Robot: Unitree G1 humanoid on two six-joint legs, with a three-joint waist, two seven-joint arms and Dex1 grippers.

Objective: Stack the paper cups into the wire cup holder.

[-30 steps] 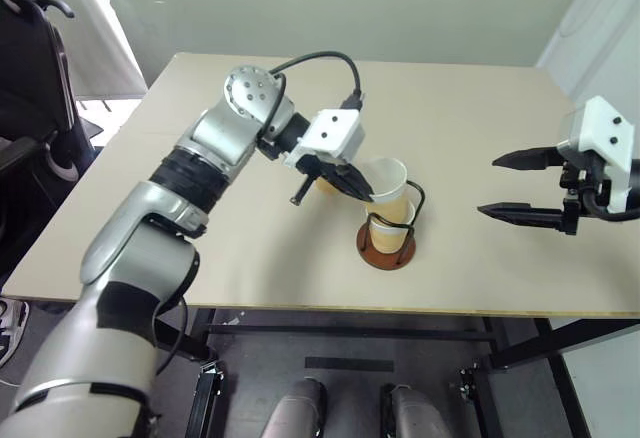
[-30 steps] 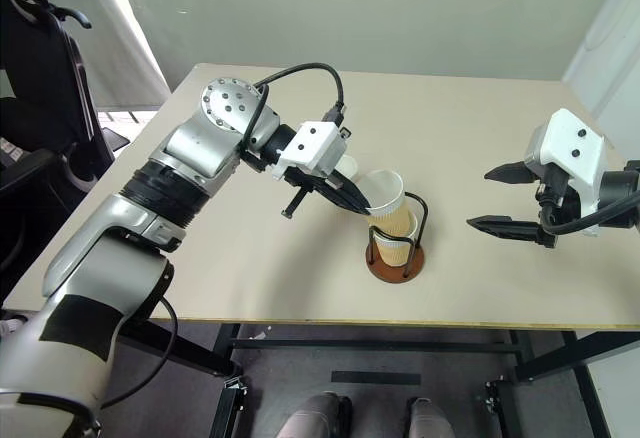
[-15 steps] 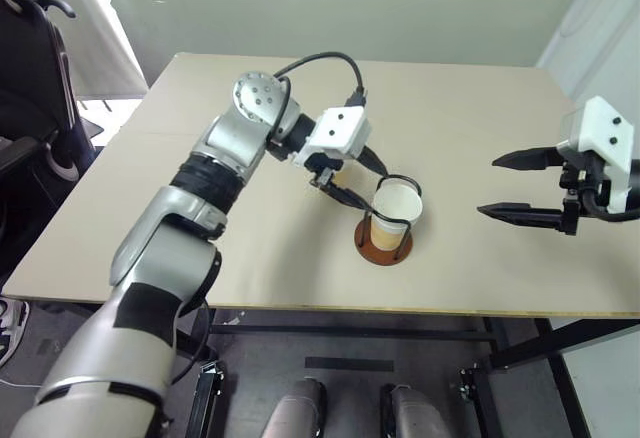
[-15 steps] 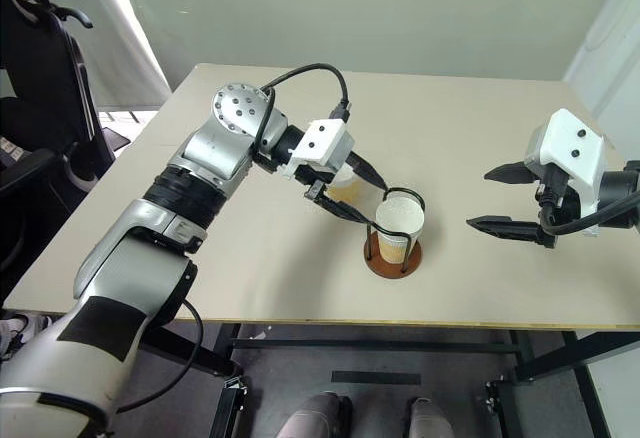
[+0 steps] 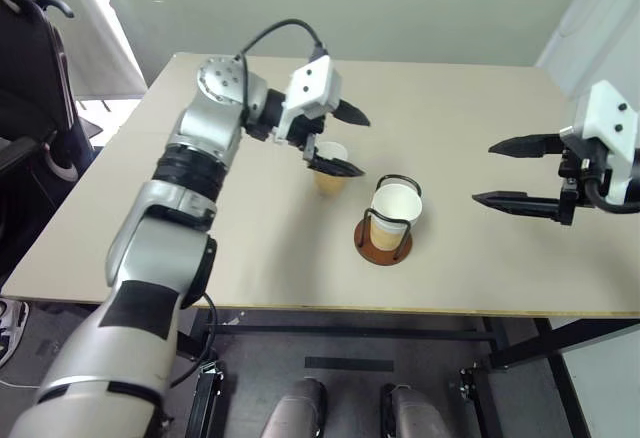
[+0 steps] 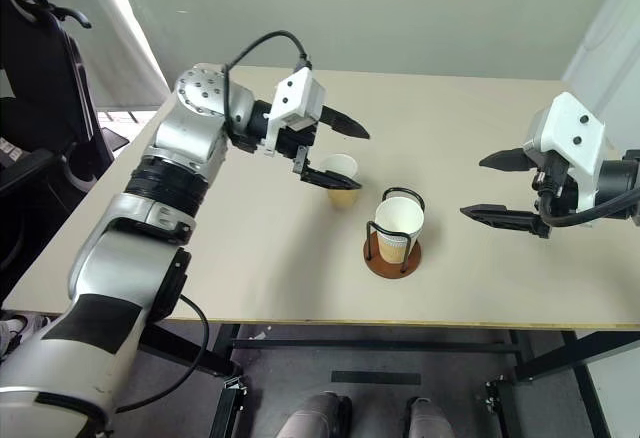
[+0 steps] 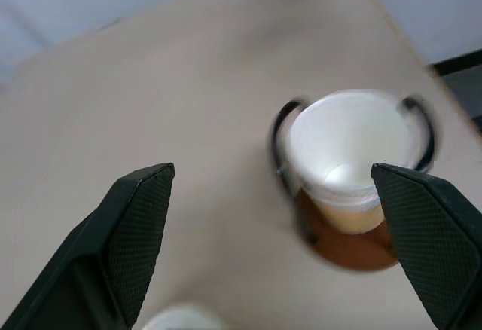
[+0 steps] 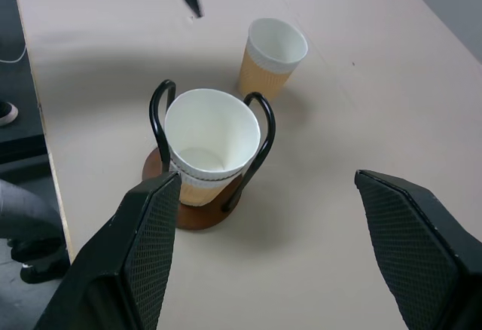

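Near the table's (image 5: pixel 150 218) front edge, the wire cup holder (image 5: pixel 385 241) now carries two nested paper cups (image 5: pixel 394 212); the left gripper (image 5: pixel 340 141) has let go and hangs spread over the last cup (image 5: pixel 330 165), right gripper (image 5: pixel 515 173) open, idle.

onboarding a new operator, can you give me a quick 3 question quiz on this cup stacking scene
1. True or false: the wire cup holder already holds stacked cups.
2. How many paper cups stand loose on the table?
3. Which gripper is nearer the loose cup: A) left gripper B) right gripper?

Key
1. True: a white-lined cup sits nested on another between the wire loops.
2. One, upright, beside the holder and apart from it.
3. A; its fingers are spread open just above that cup, holding nothing. The right gripper is open too, off to the side.
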